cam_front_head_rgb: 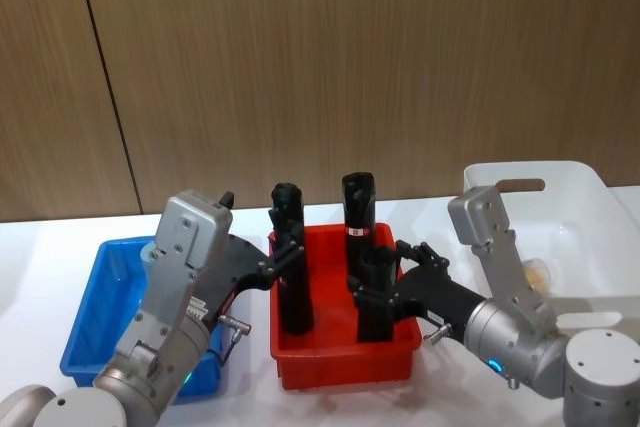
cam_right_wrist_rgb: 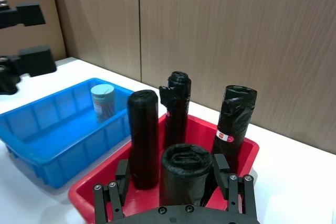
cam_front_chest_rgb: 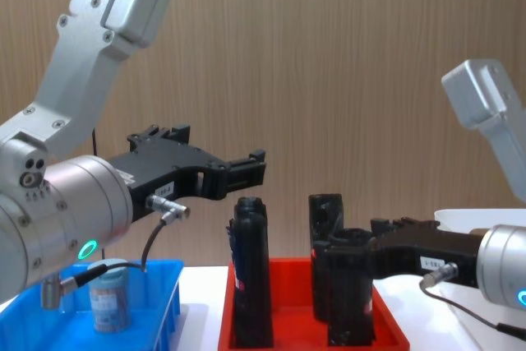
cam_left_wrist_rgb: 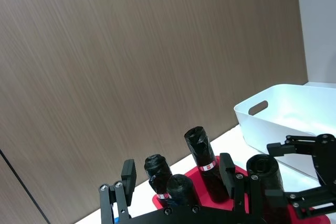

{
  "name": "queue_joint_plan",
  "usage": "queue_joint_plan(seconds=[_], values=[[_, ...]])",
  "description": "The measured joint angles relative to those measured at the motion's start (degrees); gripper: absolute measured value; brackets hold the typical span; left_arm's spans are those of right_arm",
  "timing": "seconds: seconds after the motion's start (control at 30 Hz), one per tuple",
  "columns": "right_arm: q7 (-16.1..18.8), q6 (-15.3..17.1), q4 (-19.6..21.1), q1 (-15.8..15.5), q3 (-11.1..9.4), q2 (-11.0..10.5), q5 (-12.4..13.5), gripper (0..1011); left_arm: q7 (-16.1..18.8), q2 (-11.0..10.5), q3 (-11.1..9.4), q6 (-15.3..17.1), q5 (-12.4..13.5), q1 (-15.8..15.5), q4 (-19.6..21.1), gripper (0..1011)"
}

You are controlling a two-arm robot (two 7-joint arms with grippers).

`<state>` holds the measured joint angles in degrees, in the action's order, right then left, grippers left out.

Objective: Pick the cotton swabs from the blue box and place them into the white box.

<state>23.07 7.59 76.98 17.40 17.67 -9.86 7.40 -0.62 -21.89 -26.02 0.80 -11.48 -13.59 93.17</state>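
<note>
- One tub of cotton swabs [cam_right_wrist_rgb: 105, 102] stands upright in the blue box [cam_right_wrist_rgb: 47, 145], near its back wall, and nothing's touching it.
- The red tray [cam_front_head_rgb: 340, 362] sits right between the blue box and the white box [cam_front_head_rgb: 580, 207], so it's kind of in the way, packed with four tall black rolls [cam_right_wrist_rgb: 144, 137].
- The left gripper [cam_front_chest_rgb: 246, 172] hangs up in the air over the gap between blue box and tray, fingers spread apart, holding nothing.
- The right gripper [cam_right_wrist_rgb: 178, 182] is down in the tray, fingers on either side of the nearest black roll; can't tell if it's actually squeezing it.
- There's a small pale round thing [cam_front_head_rgb: 536, 271] lying inside the white box.
</note>
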Motion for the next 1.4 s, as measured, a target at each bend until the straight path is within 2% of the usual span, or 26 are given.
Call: queue_joint_plan(seconds=[0.6, 0.97, 1.23, 1.27, 1.37, 1.4], values=[[-0.67, -1.17, -5.39, 3.46, -0.22, 1.12, -1.66, 1001, 0.0, 0.0, 0.0, 0.0, 0.0, 0.0, 0.0, 1004], [0.44, -1.09, -7.74, 4.54, 0.25, 1.56, -2.74, 996, 0.0, 0.0, 0.0, 0.0, 0.0, 0.0, 0.0, 1004], [1.47, -0.71, -8.29, 4.89, 0.58, 1.72, -2.99, 838, 0.0, 0.0, 0.0, 0.0, 0.0, 0.0, 0.0, 1004], [1.63, -0.64, -8.29, 4.9, 0.62, 1.73, -2.99, 783, 0.0, 0.0, 0.0, 0.0, 0.0, 0.0, 0.0, 1004], [1.79, -0.54, -8.26, 4.9, 0.67, 1.73, -2.98, 710, 0.0, 0.0, 0.0, 0.0, 0.0, 0.0, 0.0, 1004], [1.85, -0.49, -8.21, 4.9, 0.68, 1.72, -2.94, 652, 0.0, 0.0, 0.0, 0.0, 0.0, 0.0, 0.0, 1004]])
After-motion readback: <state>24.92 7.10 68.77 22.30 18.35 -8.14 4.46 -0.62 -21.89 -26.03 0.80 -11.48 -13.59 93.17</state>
